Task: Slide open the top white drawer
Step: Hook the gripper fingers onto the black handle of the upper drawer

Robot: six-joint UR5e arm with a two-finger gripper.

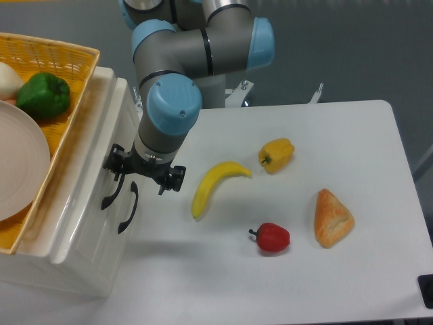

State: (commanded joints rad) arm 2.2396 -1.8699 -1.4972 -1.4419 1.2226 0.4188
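Partly hidden, claw (143,175) at top white drawer (101,145) handle, gripper open

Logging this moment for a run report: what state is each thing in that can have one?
top white drawer: closed, front flush with the cabinet
lower drawer: closed
gripper: open, at the top drawer's black handle, not clamped on it
yellow wicker basket: on the cabinet top, holding a green pepper and a plate
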